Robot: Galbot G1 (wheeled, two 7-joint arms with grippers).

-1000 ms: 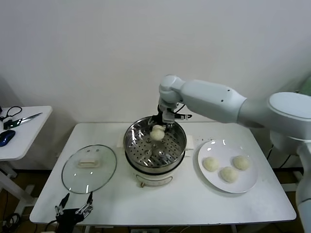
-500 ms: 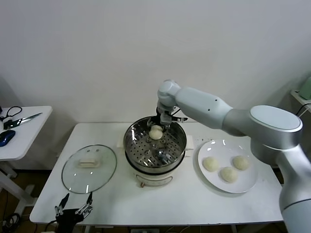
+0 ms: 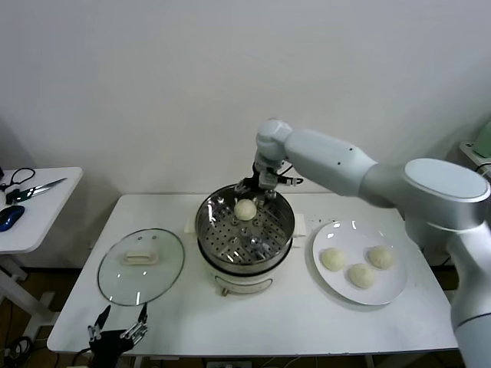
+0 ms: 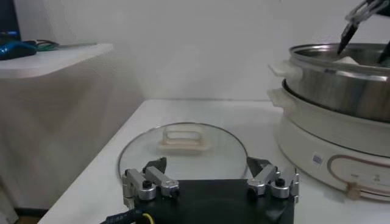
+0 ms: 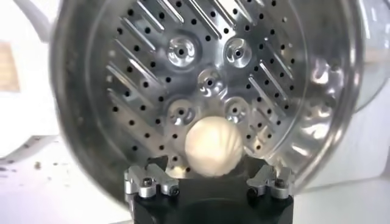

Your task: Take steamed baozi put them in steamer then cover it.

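One baozi (image 3: 245,208) lies on the perforated bottom at the back of the steel steamer (image 3: 222,245); it also shows in the right wrist view (image 5: 212,146). My right gripper (image 3: 259,187) hangs just above and behind it, open, its fingers (image 5: 152,176) standing apart from the bun on both sides. Three more baozi (image 3: 361,274) lie on the white plate (image 3: 383,293) to the right. The glass cover (image 3: 140,266) lies flat on the table left of the steamer. My left gripper (image 3: 116,331) is open and empty at the table's front edge, facing the cover (image 4: 183,143).
The steamer sits on a cream-white pot base (image 4: 329,140) in the middle of the white table. A side table (image 3: 31,207) at the far left holds scissors and a blue object. A wall stands close behind.
My right gripper has let go of the baozi, which now rests in the steamer, and has lifted slightly up and back. The left arm has not moved.
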